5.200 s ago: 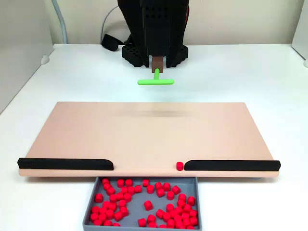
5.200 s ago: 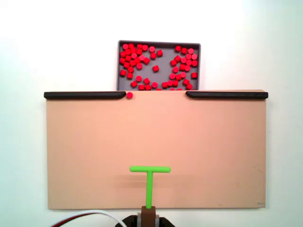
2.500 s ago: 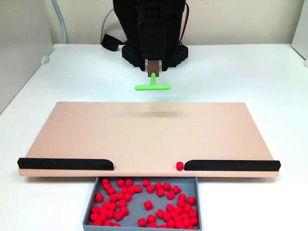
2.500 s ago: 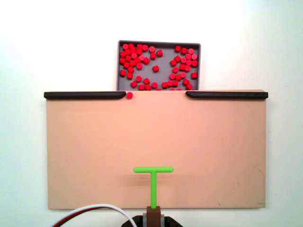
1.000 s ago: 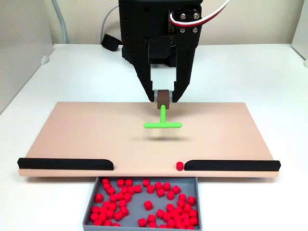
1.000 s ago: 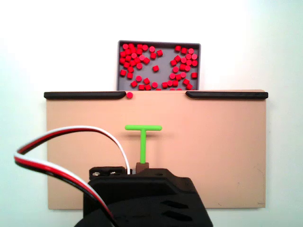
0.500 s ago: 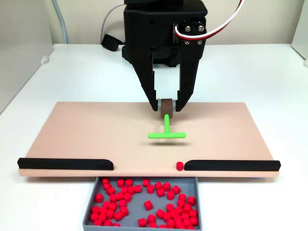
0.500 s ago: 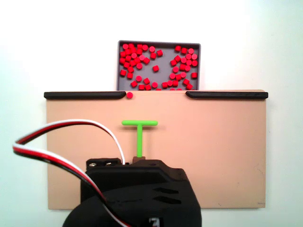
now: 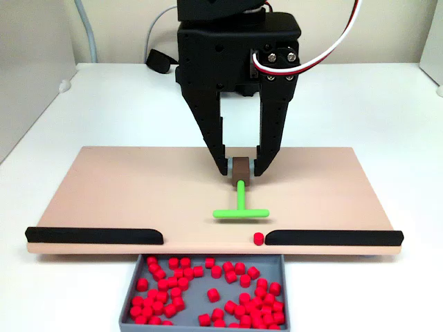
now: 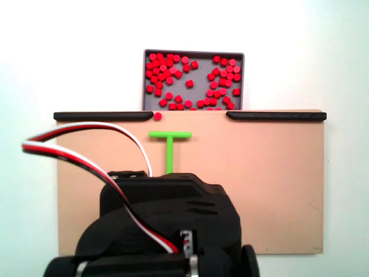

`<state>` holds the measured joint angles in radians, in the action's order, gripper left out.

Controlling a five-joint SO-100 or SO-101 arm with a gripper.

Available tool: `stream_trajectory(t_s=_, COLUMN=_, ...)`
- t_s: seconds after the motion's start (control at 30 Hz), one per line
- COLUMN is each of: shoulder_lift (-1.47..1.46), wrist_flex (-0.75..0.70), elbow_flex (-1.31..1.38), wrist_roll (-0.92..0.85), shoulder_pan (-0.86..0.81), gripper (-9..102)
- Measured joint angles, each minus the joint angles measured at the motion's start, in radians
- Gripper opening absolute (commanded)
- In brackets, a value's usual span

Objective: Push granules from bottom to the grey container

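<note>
Pincer (image 9: 241,168) fingers are seen from the front in one fixed view, clamped on a brown block (image 9: 241,168) from which a green T-shaped pusher (image 9: 240,211) hangs down over the tan board (image 9: 124,187). In the other fixed view, looking down, the arm's black body (image 10: 167,225) and its red, white and black cable (image 10: 86,153) cover the pincer tips, and only the pusher (image 10: 169,144) shows beyond them.

Two black strips (image 9: 94,236) (image 9: 333,237) are set along the board edge farthest from the arm, with a gap between them. The grey container (image 9: 130,294) lies on the white bench (image 9: 360,104) just past that gap, its near part tucked under the board edge, and most of the granules (image 9: 214,290) are scattered inside it.

One granule (image 9: 258,238) is left on the board, in the gap, touching the inner end of one strip. It lies just beyond the pusher's crossbar, near one of its ends and apart from it. Bare board is open to either side of the pincer.
</note>
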<state>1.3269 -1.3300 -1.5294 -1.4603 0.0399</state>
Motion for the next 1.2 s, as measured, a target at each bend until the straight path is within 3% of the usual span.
stream_trajectory(t_s=1.2, shoulder_lift=-0.061, wrist_flex=0.005, elbow_flex=0.046, wrist_roll=0.006, shoulder_pan=-0.006, gripper=0)
